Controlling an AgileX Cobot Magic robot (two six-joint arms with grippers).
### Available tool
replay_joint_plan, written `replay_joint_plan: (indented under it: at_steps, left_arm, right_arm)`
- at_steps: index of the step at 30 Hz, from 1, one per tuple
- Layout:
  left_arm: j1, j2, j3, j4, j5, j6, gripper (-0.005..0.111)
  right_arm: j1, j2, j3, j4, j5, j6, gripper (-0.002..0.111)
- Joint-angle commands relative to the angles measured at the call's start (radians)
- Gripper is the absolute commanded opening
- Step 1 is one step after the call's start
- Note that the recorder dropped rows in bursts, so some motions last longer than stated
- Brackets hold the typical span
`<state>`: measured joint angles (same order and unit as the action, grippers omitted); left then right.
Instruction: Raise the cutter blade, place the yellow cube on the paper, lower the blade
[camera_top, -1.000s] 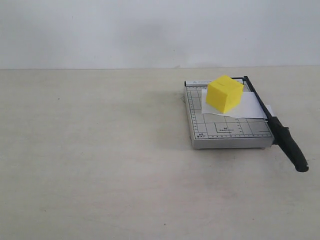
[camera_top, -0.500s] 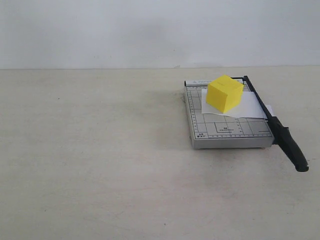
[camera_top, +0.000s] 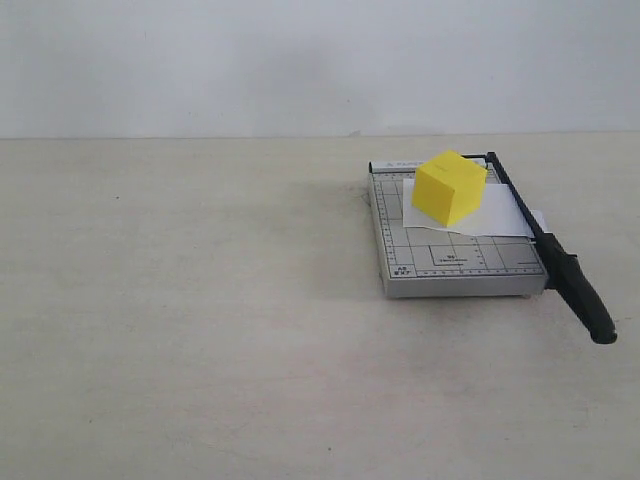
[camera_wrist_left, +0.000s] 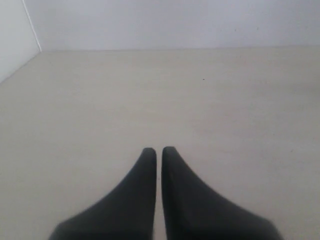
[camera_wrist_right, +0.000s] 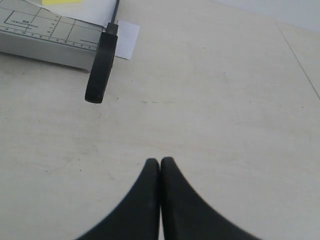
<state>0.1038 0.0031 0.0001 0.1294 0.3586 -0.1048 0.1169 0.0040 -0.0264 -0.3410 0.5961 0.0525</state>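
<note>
Nothing has shifted in the last second: the yellow cube (camera_top: 450, 187) sits on the paper (camera_top: 503, 216) atop the grey cutter base (camera_top: 455, 268), the cutter blade (camera_top: 560, 265) lies lowered (task seemingly finished), and the left gripper (camera_wrist_left: 159, 152) and right gripper (camera_wrist_right: 160, 164) stay pinched together, empty, off the cutter.

The yellow cube (camera_wrist_right: 61, 1) — cut off by the edge, apparently just its bottom shows.
</note>
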Motion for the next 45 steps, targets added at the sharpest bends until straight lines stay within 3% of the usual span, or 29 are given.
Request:
replay_joint_plan:
  at_steps: [1, 10, 45]
  left_arm:
    - [-0.011, -0.003, 0.000, -0.113, 0.001, 0.016, 0.004]
    - [-0.023, -0.003, 0.000, -0.084, -0.002, 0.085, 0.004]
    - [-0.023, -0.003, 0.000, -0.084, -0.002, 0.088, 0.004]
  right_arm:
    - [-0.006, -0.004, 0.005, -0.006, -0.008, 0.002, -0.001]
    - [-0.006, -0.004, 0.005, -0.006, -0.008, 0.002, -0.001]
    - [-0.006, -0.004, 0.005, -0.006, -0.006, 0.002, -0.001]
